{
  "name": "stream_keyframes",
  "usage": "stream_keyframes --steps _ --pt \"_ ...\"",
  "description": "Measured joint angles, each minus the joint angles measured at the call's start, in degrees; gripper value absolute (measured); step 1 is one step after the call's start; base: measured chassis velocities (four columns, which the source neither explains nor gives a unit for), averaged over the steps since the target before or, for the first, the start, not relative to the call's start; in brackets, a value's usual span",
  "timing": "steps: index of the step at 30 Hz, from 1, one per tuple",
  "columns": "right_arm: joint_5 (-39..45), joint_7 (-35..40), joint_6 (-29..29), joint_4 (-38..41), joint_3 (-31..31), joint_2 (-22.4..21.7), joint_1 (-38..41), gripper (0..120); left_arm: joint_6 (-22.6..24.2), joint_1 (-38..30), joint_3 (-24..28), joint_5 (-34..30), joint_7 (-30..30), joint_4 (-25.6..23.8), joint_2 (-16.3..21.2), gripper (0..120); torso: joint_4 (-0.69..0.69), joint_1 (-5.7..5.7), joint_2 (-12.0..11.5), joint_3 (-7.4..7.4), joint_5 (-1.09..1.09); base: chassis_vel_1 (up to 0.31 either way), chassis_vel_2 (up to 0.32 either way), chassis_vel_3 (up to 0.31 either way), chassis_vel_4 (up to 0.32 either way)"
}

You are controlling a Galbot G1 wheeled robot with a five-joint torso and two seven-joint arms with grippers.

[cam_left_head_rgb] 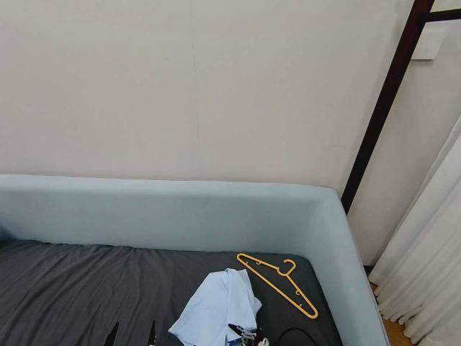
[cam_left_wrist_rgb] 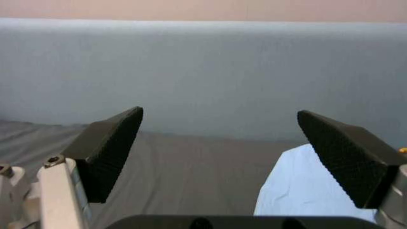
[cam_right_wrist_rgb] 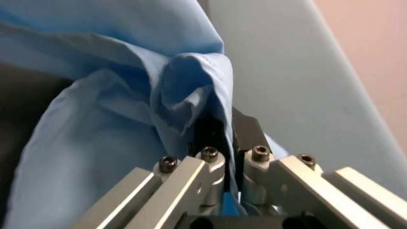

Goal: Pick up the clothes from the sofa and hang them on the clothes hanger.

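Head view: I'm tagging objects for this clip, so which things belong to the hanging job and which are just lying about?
Job: blue shirt, orange hanger, sofa, right gripper with jaws shut on the shirt, left gripper with jaws open near it.
Lying about: dark pole, white curtain, wall.

wall (cam_left_head_rgb: 180,86): plain off-white, 12 o'clock | sofa (cam_left_head_rgb: 158,210): pale-blue padded back and arm, 6 o'clock | seat cover (cam_left_head_rgb: 65,288): dark grey, 7 o'clock | post (cam_left_head_rgb: 383,101): dark brown, slanting, 2 o'clock | curtain (cam_left_head_rgb: 432,274): white, 4 o'clock | floor (cam_left_head_rgb: 397,336): wood sliver, 5 o'clock
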Motion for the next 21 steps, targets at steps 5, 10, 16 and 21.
stream_keyframes --steps 5,10,16,21 --pt "8.7 -0.4 -4.2 6.4 -1.8 -2.6 0.6 0 -0.1 -0.7 0.6 0.0 0.0 0.7 -0.1 95 0.0 0.0 0.0 0.0 0.0 0.0 0.0 0.0 0.0" --pt "20.4 -1.7 -10.7 14.4 -4.9 -7.0 3.0 0 -0.2 -1.0 1.2 0.0 0.0 1.1 -0.2 95 0.01 0.0 0.0 0.0 0.0 0.0 0.0 0.0 0.0" --pt "29.3 -1.8 -16.1 21.1 -6.5 -10.2 5.4 0 -0.2 -1.4 1.4 0.0 0.1 1.2 -0.2 95 0.01 0.0 0.0 0.0 0.0 0.0 0.0 0.0 0.0" --pt "38.5 -1.5 -21.1 26.7 -7.9 -12.7 8.9 0 -0.2 -1.9 1.8 0.0 0.1 1.5 0.0 95 0.0 0.0 0.0 0.0 0.0 0.0 0.0 0.0 0.0"
